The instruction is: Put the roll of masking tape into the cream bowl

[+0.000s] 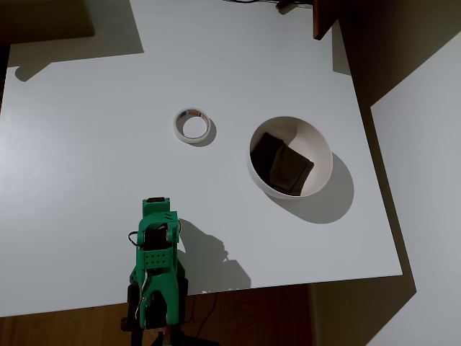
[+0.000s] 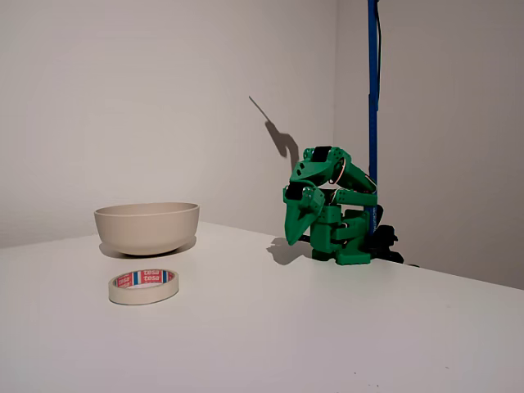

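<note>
The roll of masking tape (image 1: 193,125) lies flat on the white table, a small off-white ring with reddish print inside its core (image 2: 144,286). To its right in the overhead view stands the cream bowl (image 1: 317,144) (image 2: 147,225), upright, with a dark folded cloth (image 1: 281,164) inside it. The green arm (image 1: 155,252) is folded up at the table's near edge, well apart from both. Its gripper (image 2: 292,236) points down at the table, shut, with nothing in it.
The white table (image 1: 86,166) ends at an edge just right of the bowl and just below the arm's base. A blue pole (image 2: 372,98) rises behind the arm. A dark object (image 1: 324,21) sits at the far table edge.
</note>
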